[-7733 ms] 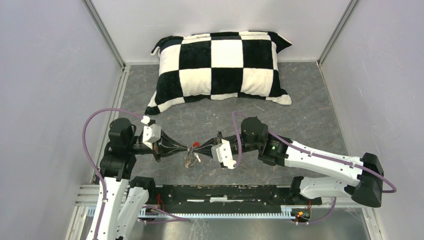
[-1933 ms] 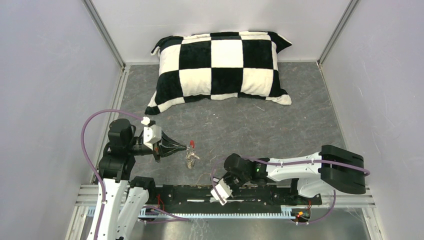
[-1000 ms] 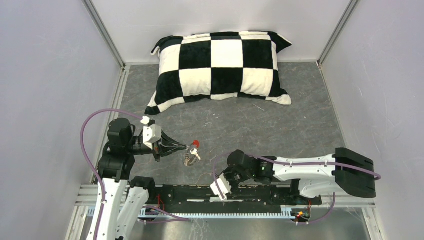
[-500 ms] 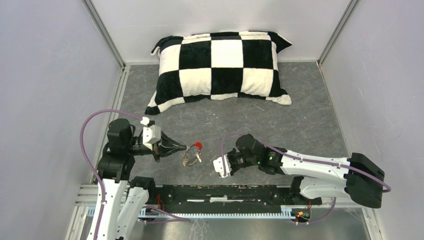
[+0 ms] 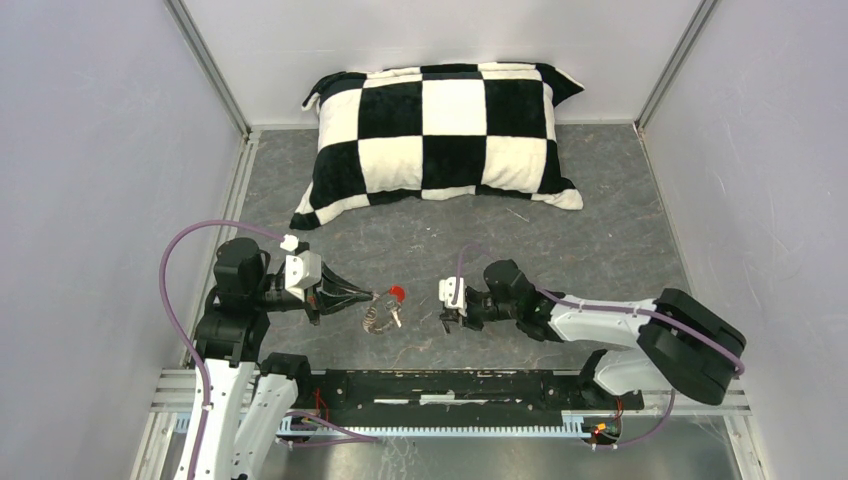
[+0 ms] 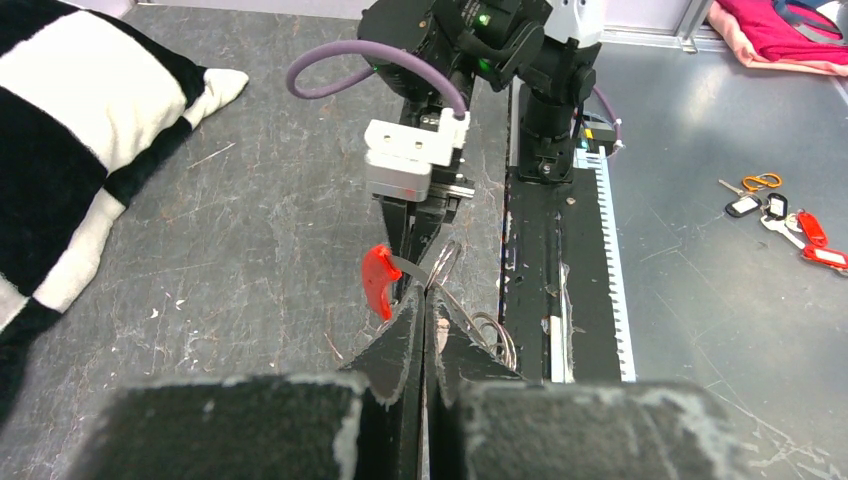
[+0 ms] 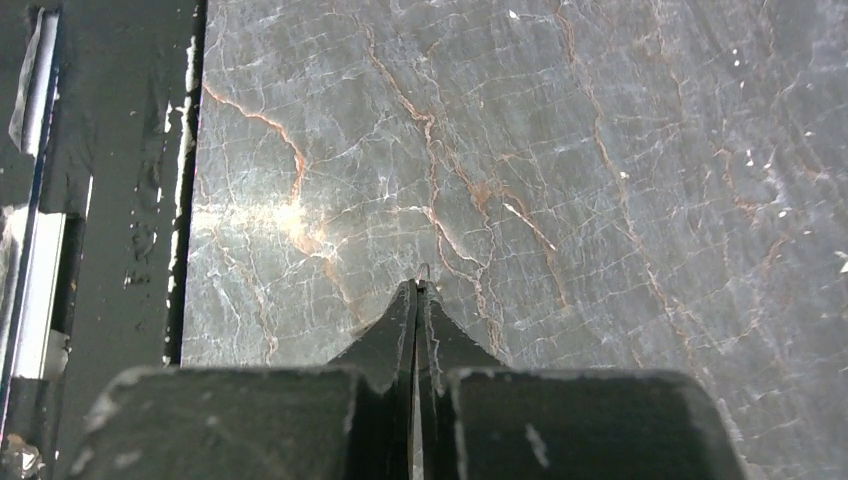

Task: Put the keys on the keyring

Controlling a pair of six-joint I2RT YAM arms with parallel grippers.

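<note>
I am working over the grey table (image 5: 600, 250), with the checkered pillow (image 5: 445, 130) lying well apart at the far side. I am holding my left gripper (image 5: 372, 296) level, its fingers pinched together on the wire of the keyring (image 5: 378, 316). The ring is hanging just past my fingertips, coils drooping below; I cannot tell whether the lowest are touching the table. My right gripper (image 5: 447, 325) is hovering near the ring on the side away from my left, apart from it and slanting shallowly down. Its fingers are pressed together, and a thin pale sliver (image 7: 422, 268) is poking out at the tips; I cannot tell whether that is a key blade. The ring's red sleeve (image 5: 397, 293) is sticking out beside my left pinch. Besides a silver key hanging on the ring, the only keys I am plainly seeing are a cluster (image 6: 765, 205) with red tags on the metal sheet beyond the rail, well apart from both hands.

I judge that I am presenting the ring for threading. The next move is calling for a steady left hold while the right opens and closes again low over the table.
</note>
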